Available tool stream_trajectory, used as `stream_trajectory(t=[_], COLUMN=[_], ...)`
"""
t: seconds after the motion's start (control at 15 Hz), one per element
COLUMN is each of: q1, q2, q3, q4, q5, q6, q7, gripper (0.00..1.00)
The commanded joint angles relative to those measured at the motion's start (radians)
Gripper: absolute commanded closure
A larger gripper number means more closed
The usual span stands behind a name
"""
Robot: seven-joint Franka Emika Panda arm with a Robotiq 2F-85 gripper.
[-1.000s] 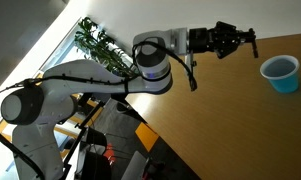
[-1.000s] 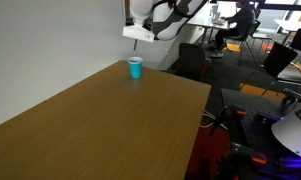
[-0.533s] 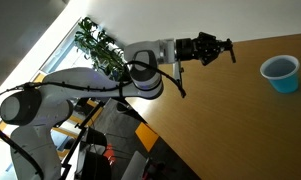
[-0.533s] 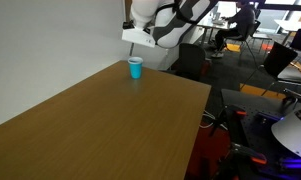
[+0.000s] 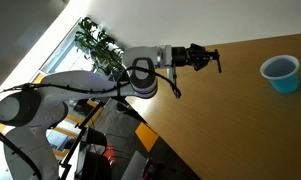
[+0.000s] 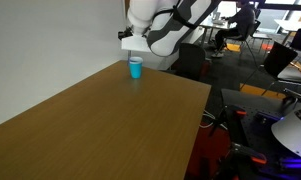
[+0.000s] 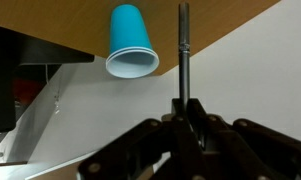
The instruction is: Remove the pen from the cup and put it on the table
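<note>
Well, from where I stand the white robot arm [image 5: 90, 80] reaches out past the leafy green plant [image 5: 95, 42]. Its black gripper [image 5: 212, 56] hangs high above the long edge of the smooth tan-brown wooden table [image 5: 250, 120]. In the wrist view the jaws are pinched together on the thin black stick-like pen [image 7: 184, 40], which points off to 12 o'clock toward the wood. So the pen is out of the cup and held in the air. The small light-blue cup [image 7: 130, 45] sits at about 10 o'clock from the pen there, clearly apart from it. In an exterior view the cup [image 5: 281, 73] stands upright, well off at 3 o'clock from the gripper.

My worry is the release. Let go this near the edge, a round pen could roll or bounce off the table onto the floor. Only a short end of it is pinched, so a quick swing might twist it loose early. Lowered end-on, its tip could jam against the wood. A sweep toward 3 o'clock could tip the light cup.

Room is plentiful otherwise. In an exterior view the table [image 6: 100, 130] lies broad and bare toward 6 o'clock, with the cup [image 6: 136, 67] near the far corner. Dark office chairs [image 6: 190, 62] stand beyond the 3 o'clock edge.
</note>
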Motion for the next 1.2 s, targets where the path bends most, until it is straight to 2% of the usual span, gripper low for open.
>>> stream_trajectory(t=[0.0,0.27,0.6,1.13], q1=[-0.024,-0.114,-0.222,-0.418], q2=[-0.112,-0.188,-0.235,-0.229], q3=[0.071,0.212,0.360,0.599], q4=[-0.023,-0.010,0.017,0.107], q5=[0.047,0.069,0.040,-0.076], q6=[-0.047,-0.114,-0.269,-0.487], q7=[-0.159,-0.294,-0.382,-0.395], gripper=[0.97,0.97,0.97,0.97])
